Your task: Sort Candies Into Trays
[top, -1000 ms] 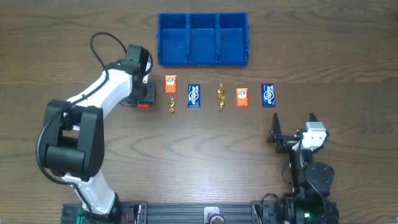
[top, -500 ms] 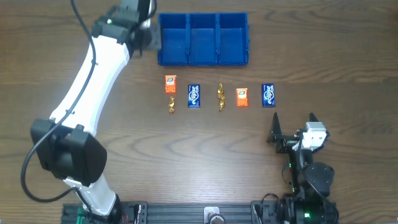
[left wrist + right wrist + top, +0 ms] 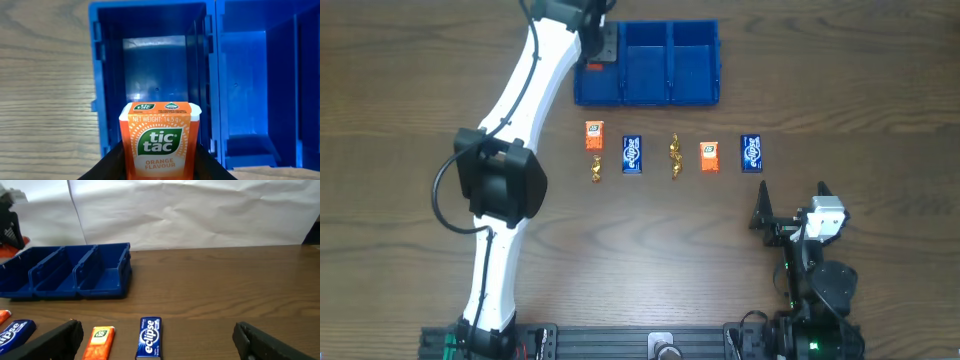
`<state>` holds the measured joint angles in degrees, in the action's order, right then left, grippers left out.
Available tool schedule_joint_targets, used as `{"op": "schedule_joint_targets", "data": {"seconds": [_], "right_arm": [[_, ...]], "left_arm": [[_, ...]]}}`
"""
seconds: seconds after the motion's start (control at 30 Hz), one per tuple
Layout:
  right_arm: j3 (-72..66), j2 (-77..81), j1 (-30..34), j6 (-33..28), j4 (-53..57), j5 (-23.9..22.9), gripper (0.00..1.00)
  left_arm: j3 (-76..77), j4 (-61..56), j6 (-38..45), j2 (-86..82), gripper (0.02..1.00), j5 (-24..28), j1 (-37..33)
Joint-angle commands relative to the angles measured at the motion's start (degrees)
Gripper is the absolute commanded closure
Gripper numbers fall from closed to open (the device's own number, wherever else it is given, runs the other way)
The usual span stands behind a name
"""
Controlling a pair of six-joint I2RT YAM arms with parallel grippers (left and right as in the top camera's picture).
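Now | left hand (image 3: pixel 161 166) grips orange box (image 3: pixel 161 142) | over tray (image 3: pixel 100 75), left compartment

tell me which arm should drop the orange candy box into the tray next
Left. The left gripper holds the orange candy box over the left compartment of the blue tray; the right gripper sits open near its base, far from the tray.
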<state>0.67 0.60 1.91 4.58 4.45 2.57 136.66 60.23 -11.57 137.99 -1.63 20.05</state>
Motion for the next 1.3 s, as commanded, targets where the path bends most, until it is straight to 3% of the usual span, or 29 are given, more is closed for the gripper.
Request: {"op": "schedule_joint_targets", "data": {"seconds": [0.03,0.43,0.57,0.63,0.67,0.7,0.73,1.07,1.2,1.3], "right_arm": [[-0.2,-0.4,-0.3,0.7,0.3,-0.3,0.003],[-0.2,-0.4,-0.3,0.7,0.3,-0.3,0.003],[-0.2,-0.4,-0.3,0.7,0.3,-0.3,0.003],[-0.2,-0.4,-0.3,0.7,0.3,-0.3,0.003],[-0.2,-0.4,-0.3,0.7,0.3,-0.3,0.003],[-0.2,-0.4,-0.3,0.7,0.3,-0.3,0.003],[-0.2,-0.4,-0.3,0.7,0.3,-0.3,0.003],[-0.2,-0.4,-0.3,0.7,0.3,-0.3,0.003],[-0.2,-0.4,-0.3,0.7,0.3,-0.3,0.003],[-0.2,-0.4,-0.3,0.7,0.3,-0.3,0.003]], "left_arm": [[1.9,-0.4,-0.9,1.3,0.816,0.1,0.0],[1.9,-0.7,-2.8,1.5,0.794,-0.9,-0.2],[1.9,-0.7,-2.8,1.5,0.737,-1.0,-0.2],[1.9,-0.7,-2.8,1.5,0.588,-1.1,-0.2],[1.9,-0.7,-2.8,1.5,0.435,-1.4,-0.2],[1.9,-0.7,-3.1,1.5,0.156,-1.6,-0.2],[1.9,-0.7,-3.7,1.5,0.02,-2.0,-0.2],[1.0,2.0,-5.4,-9.2,0.023,-4.6,2.6],[-12.5,0.9,-8.5,-21.4,0.018,-8.7,7.1],[-27.3,-2.6,-12.2,-29.5,0.018,-8.9,7.8]]}}
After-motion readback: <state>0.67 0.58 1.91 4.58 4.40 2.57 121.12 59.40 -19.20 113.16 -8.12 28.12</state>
